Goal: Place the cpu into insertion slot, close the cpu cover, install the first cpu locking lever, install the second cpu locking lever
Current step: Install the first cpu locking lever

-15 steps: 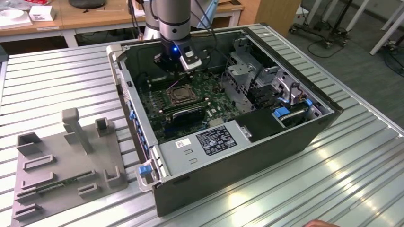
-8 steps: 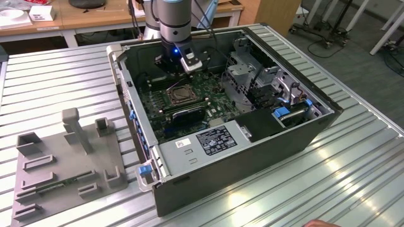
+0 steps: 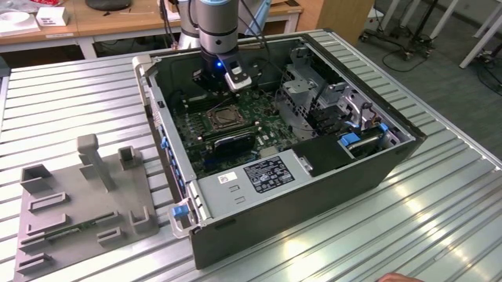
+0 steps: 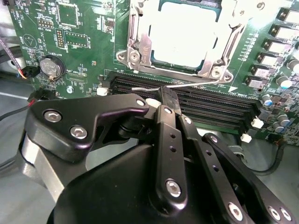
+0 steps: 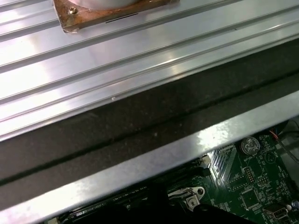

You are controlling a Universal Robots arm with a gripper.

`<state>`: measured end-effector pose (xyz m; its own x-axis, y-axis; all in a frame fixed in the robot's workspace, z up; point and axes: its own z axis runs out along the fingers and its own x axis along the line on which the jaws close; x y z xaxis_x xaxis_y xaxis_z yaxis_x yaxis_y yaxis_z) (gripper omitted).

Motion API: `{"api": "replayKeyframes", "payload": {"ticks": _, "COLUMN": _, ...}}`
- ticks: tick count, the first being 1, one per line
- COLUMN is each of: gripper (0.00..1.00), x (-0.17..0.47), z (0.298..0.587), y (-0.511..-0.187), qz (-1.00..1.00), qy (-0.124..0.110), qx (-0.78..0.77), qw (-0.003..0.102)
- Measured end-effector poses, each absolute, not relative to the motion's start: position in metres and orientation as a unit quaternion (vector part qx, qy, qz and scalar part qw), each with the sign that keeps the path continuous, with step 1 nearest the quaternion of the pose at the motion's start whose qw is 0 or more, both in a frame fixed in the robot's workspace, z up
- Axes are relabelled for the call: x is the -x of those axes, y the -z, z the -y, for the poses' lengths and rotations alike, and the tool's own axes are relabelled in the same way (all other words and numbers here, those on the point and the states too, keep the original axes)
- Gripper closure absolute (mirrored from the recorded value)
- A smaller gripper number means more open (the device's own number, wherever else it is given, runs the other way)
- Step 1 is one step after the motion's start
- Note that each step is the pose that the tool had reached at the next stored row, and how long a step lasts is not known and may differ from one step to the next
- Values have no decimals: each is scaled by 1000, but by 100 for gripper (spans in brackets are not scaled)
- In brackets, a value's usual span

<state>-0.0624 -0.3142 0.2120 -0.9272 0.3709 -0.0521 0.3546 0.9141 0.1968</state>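
- A robot arm reaches into an open computer case (image 3: 314, 194) standing mid-tabletop (image 3: 70, 100), its hand (image 3: 227, 82) low over the green motherboard (image 3: 267, 111).
- In the second wrist view, the hand (image 4: 166, 97) is pinched shut on a thin wire locking lever (image 4: 201, 84), which lies along the near edge of the socket.
- The cpu (image 4: 184, 35) sits in the insertion slot (image 3: 222, 117), with the cpu cover (image 4: 136, 32) closed flat around it.
- Black memory slots (image 4: 210, 105) run just beside the lever.
- A grey fixture (image 3: 86, 200) rests near the tabletop edge at the exterior view's left.
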Motion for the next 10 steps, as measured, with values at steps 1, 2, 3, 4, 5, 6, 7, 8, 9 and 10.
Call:
{"api": "replayKeyframes", "payload": {"ticks": 1, "gripper": 89, "x": 62, "z": 314, "y": -212, "qz": -977, "qy": -92, "qx": -186, "qw": 44}}
{"api": "replayKeyframes", "payload": {"ticks": 2, "gripper": 89, "x": 62, "z": 314, "y": -212, "qz": -977, "qy": -92, "qx": -186, "qw": 44}}
{"api": "replayKeyframes", "payload": {"ticks": 3, "gripper": 89, "x": 62, "z": 314, "y": -211, "qz": -977, "qy": -93, "qx": -186, "qw": 44}}
{"api": "replayKeyframes", "payload": {"ticks": 4, "gripper": 89, "x": 62, "z": 314, "y": -211, "qz": -977, "qy": -93, "qx": -185, "qw": 44}}
{"api": "replayKeyframes", "payload": {"ticks": 5, "gripper": 89, "x": 62, "z": 314, "y": -210, "qz": -977, "qy": -93, "qx": -186, "qw": 44}}
{"api": "replayKeyframes", "payload": {"ticks": 6, "gripper": 89, "x": 62, "z": 314, "y": -210, "qz": -977, "qy": -93, "qx": -186, "qw": 44}}
{"api": "replayKeyframes", "payload": {"ticks": 7, "gripper": 89, "x": 62, "z": 314, "y": -209, "qz": -977, "qy": -93, "qx": -186, "qw": 44}}
{"api": "replayKeyframes", "payload": {"ticks": 8, "gripper": 89, "x": 62, "z": 314, "y": -209, "qz": -977, "qy": -93, "qx": -186, "qw": 44}}
{"api": "replayKeyframes", "payload": {"ticks": 9, "gripper": 89, "x": 62, "z": 314, "y": -209, "qz": -977, "qy": -92, "qx": -186, "qw": 44}}
{"api": "replayKeyframes", "payload": {"ticks": 10, "gripper": 89, "x": 62, "z": 314, "y": -209, "qz": -977, "qy": -92, "qx": -186, "qw": 44}}
